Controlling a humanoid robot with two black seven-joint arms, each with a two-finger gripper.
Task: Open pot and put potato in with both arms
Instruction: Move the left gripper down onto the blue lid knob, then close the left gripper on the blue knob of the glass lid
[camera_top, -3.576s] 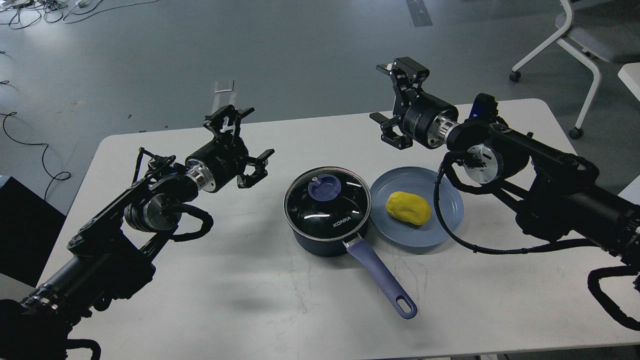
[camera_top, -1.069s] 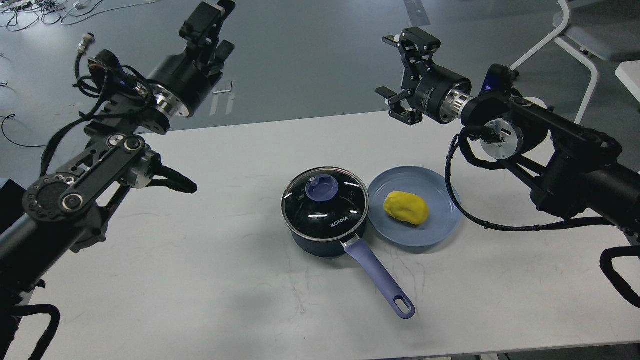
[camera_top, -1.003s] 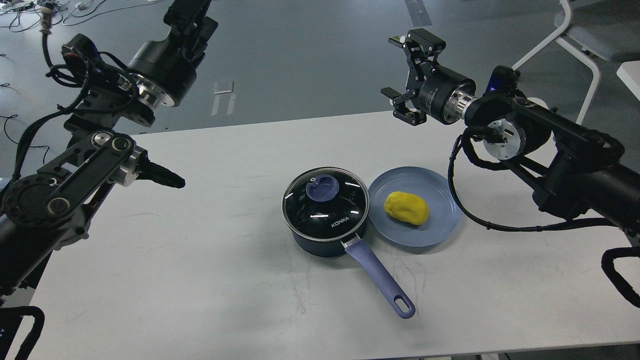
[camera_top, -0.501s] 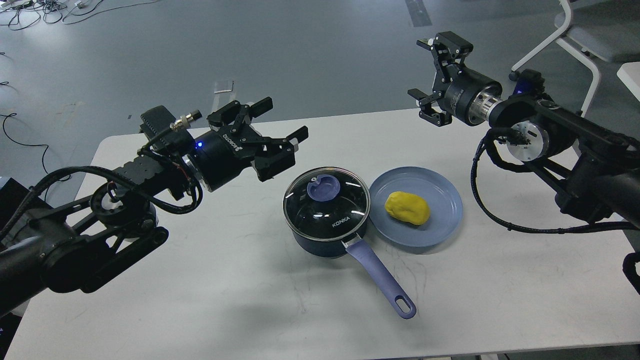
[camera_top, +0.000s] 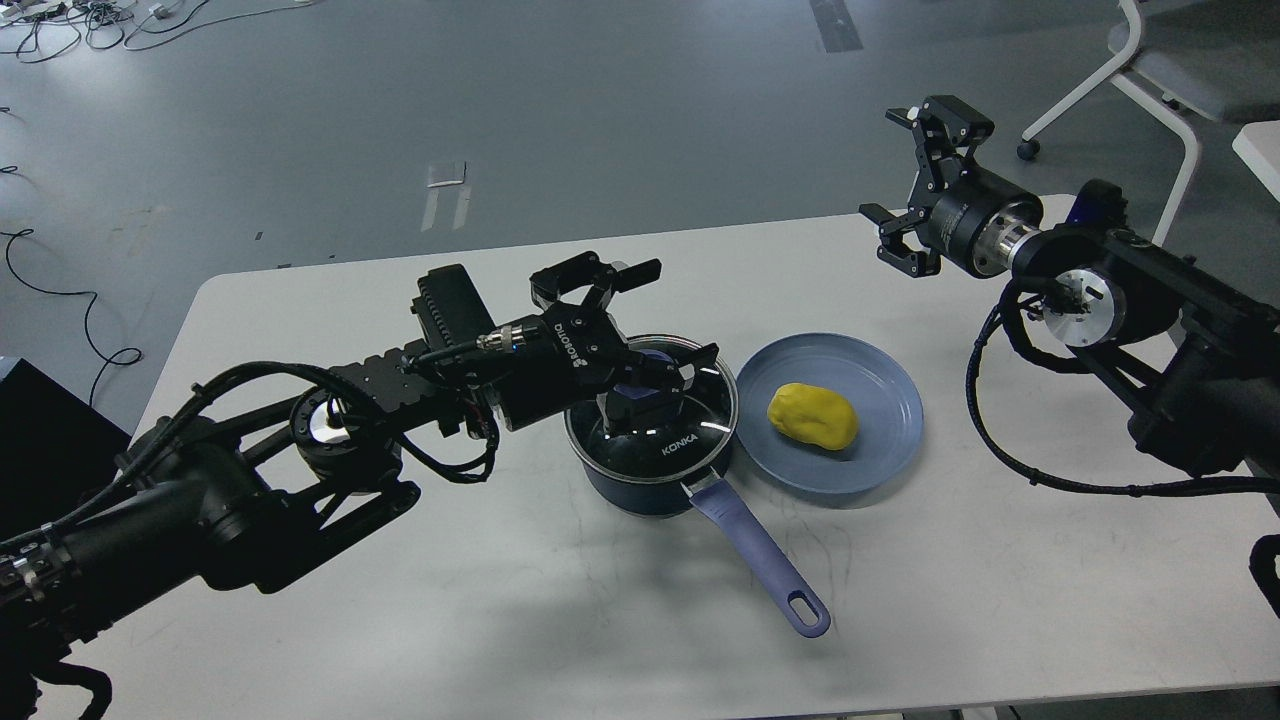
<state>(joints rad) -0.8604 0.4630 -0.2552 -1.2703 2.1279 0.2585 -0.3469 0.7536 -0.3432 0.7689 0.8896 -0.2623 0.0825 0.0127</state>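
Observation:
A dark blue pot (camera_top: 640, 480) with a long purple handle (camera_top: 760, 565) stands mid-table. Its glass lid (camera_top: 665, 425) is on, with a purple knob (camera_top: 640, 385) on top. A yellow potato (camera_top: 812, 415) lies on a blue plate (camera_top: 880, 440) just right of the pot. My left gripper (camera_top: 650, 320) is open and reaches over the lid, its fingers spread above the knob without closing on it. My right gripper (camera_top: 915, 185) is open and empty, held high over the table's far right, well away from the potato.
The white table (camera_top: 500, 600) carries the pot and plate. A white-framed chair (camera_top: 1150, 70) stands on the floor behind the table at the right. Cables (camera_top: 60, 20) lie on the floor at the far left.

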